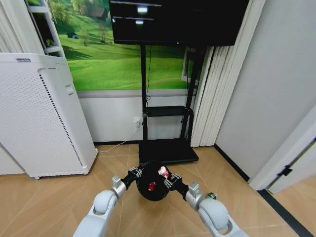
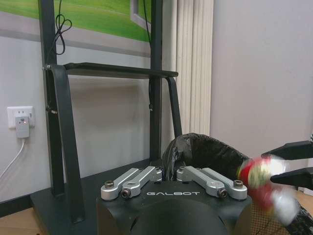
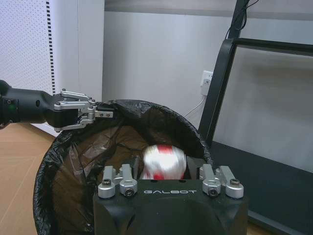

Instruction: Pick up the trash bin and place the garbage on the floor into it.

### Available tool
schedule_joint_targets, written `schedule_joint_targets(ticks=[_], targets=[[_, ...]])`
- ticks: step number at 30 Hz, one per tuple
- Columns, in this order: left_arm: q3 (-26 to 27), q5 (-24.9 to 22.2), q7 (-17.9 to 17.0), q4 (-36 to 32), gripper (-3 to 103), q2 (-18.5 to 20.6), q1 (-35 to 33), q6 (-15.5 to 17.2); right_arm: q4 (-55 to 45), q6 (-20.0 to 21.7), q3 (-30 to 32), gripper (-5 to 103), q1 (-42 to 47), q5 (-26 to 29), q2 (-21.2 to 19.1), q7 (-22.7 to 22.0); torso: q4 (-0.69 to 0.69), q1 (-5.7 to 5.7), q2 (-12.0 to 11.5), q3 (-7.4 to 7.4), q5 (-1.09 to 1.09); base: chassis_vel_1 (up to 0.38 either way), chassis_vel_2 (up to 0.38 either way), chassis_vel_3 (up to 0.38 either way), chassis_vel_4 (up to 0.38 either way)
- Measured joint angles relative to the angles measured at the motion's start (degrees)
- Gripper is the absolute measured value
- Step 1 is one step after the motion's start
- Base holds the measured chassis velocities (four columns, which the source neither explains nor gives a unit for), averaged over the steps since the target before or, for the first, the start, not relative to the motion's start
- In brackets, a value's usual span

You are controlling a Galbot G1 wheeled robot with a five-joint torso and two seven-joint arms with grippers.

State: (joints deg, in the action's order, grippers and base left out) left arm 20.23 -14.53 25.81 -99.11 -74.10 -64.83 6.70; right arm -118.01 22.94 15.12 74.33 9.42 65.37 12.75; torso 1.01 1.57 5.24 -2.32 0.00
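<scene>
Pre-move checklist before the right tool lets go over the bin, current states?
1. Left tool gripping the trash bin rim: ok, clamped on the lined edge in the right wrist view.
2. Bin off the floor and held by the left arm alone: ok in the head view.
3. White-and-red wrapper over the bin opening: ok, it sits above the liner.
4. Right tool state: open, wrapper blurred just beside its fingertips; whether it is already released, cannot tell.
5. Red scrap already in the bin: ok.
6. Small bottle location: cannot tell, a green spot shows by the right arm.
</scene>
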Motion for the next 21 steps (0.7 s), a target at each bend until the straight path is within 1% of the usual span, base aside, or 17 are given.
schedule_joint_targets(ticks=[1,2,4,5,6,7,9,10,12,13,14,15,16,17,18,20,21], targets=[[0.09,0.03,0.05,-0.05,8,0.0,-0.03,0.0,-0.02,0.04,-0.15,60,-0.1,-0.05,0.08,-0.1,0.0,0.0,0.0,0.0,0.0,0.0,0.0,0.0,0.0],[0.09,0.03,0.05,-0.05,8,0.0,-0.03,0.0,-0.02,0.04,-0.15,60,-0.1,-0.05,0.08,-0.1,0.0,0.0,0.0,0.0,0.0,0.0,0.0,0.0,0.0],[0.27,0.04,0.11,-0.14,8,0.02,-0.06,0.0,-0.14,0.12,-0.4,65,-0.32,-0.05,0.3,-0.38,0.0,0.0,0.0,0.0,0.0,0.0,0.0,0.0,0.0],[0.41,0.04,0.15,-0.31,8,0.11,-0.12,0.0,-0.31,0.19,-0.3,76,-0.46,0.18,0.56,-0.77,0.0,0.0,0.0,0.0,0.0,0.0,0.0,0.0,0.0],[0.61,0.04,0.18,-0.6,8,0.25,-0.26,0.01,-0.45,0.24,0.33,82,-0.63,1.1,1.07,-1.8,0.0,0.0,0.0,0.0,-0.01,0.0,0.0,0.0,0.0],[0.61,0.04,0.18,-0.6,8,0.25,-0.26,0.01,-0.45,0.24,0.33,82,-0.63,1.1,1.07,-1.8,0.0,0.0,0.0,0.0,-0.01,0.0,0.0,0.0,0.0],[1.22,0.03,0.21,-1.14,8,0.44,-0.78,0.01,-0.97,0.21,2.42,92,-1.35,3.43,2.62,-5.11,0.0,0.0,0.0,0.0,0.0,0.0,0.0,0.0,0.0],[1.22,0.03,0.21,-1.14,8,0.44,-0.78,0.01,-0.97,0.21,2.42,92,-1.35,3.43,2.62,-5.11,0.0,0.0,0.0,0.0,0.0,0.0,0.0,0.0,0.0],[2.05,0.03,0.27,-1.67,8,0.5,-1.57,-0.01,-2.03,0.17,4.84,99,-2.24,6.05,4.21,-10.44,0.0,0.0,0.0,0.0,-0.01,0.0,0.0,0.0,0.0],[2.05,0.03,0.27,-1.67,8,0.5,-1.57,-0.01,-2.03,0.17,4.84,99,-2.24,6.05,4.21,-10.44,0.0,0.0,0.0,0.0,-0.01,0.0,0.0,0.0,0.0],[2.52,0.03,0.32,-2.03,8,0.58,-2.1,-0.04,-2.3,0.19,5.95,100,-2.66,7.47,4.96,-13.68,0.0,0.0,0.0,0.0,-0.01,0.0,0.0,0.0,0.0],[2.52,0.03,0.32,-2.03,8,0.58,-2.1,-0.04,-2.3,0.19,5.95,100,-2.66,7.47,4.96,-13.68,0.0,0.0,0.0,0.0,-0.01,0.0,0.0,0.0,0.0],[3.18,0.04,0.43,-2.59,8,0.72,-2.89,-0.16,-2.11,0.17,7.26,100,-3.07,8.41,6.04,-17.74,0.0,0.0,0.0,0.0,-0.01,0.0,0.0,0.0,0.0],[3.68,0.07,0.48,-3.1,8,0.8,-3.48,-0.32,-0.98,-0.11,8.0,100,-3.31,7.79,6.97,-21.5,-0.01,0.0,0.0,0.0,-0.01,0.0,0.0,0.0,0.0],[3.68,0.07,0.48,-3.1,8,0.8,-3.48,-0.32,-0.98,-0.11,8.0,100,-3.31,7.79,6.97,-21.5,-0.01,0.0,0.0,0.0,-0.01,0.0,0.0,0.0,0.0],[4.59,0.09,0.53,-4.48,8,0.93,-4.61,-0.4,2.14,-1.54,8.99,100,-2.98,5.28,9.02,-27.56,-0.02,0.0,0.0,0.0,0.0,0.0,0.0,0.0,0.0],[4.76,0.05,0.53,-4.83,8,1.02,-4.87,-0.4,2.86,-1.94,9.25,100,-2.65,5.02,9.45,-28.25,-0.01,0.0,0.0,0.0,-0.01,0.0,0.0,0.0,0.0]])
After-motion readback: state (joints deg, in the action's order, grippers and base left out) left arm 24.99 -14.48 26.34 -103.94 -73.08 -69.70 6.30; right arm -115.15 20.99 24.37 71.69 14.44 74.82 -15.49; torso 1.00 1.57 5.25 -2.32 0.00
